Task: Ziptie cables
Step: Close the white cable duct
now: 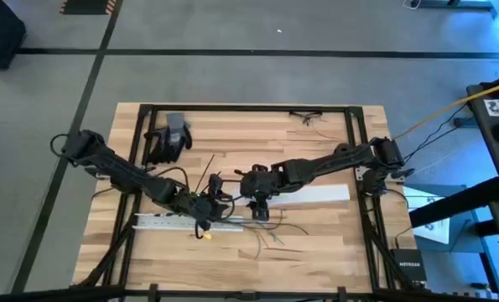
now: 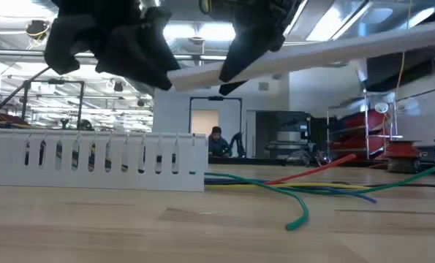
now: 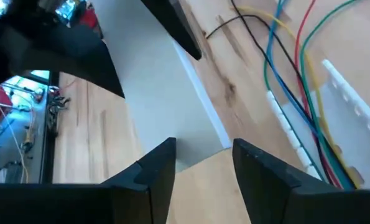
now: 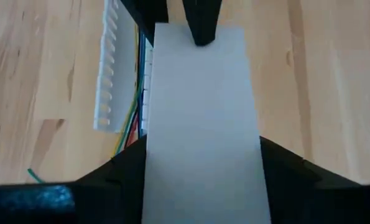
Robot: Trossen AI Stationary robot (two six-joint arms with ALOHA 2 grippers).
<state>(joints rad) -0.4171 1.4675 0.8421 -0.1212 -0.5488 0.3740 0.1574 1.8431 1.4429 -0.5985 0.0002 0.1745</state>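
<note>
Thin coloured cables [image 2: 290, 190] [image 3: 303, 93] run along a white slotted duct [image 1: 174, 222] [image 2: 93, 161] and spill onto the wooden table toward its near edge. A flat white strip [image 1: 316, 195] [image 2: 334, 51] is held above the table by my right gripper [image 4: 203, 168] [image 1: 259, 210], which is shut on it. My left gripper [image 3: 203, 155] [image 1: 205, 210] is open at the strip's left end [image 3: 200, 146], above the duct. I cannot tell whether the left gripper touches that end. My right gripper pinches the white strip by its two long edges [image 4: 153, 155] between the two fingers, close to the strip's left end. The fingers point down and lie across the strip. In the low view the strip is lifted clear of the table.
A dark glove-like bundle [image 1: 169, 138] lies at the far left of the table, and a few loose wires [image 1: 309, 117] lie at the far right. A small yellow piece [image 1: 205, 236] sits by the duct. Black frame rails [image 1: 354, 134] border the tabletop. A person [image 2: 217, 140] sits in the room behind.
</note>
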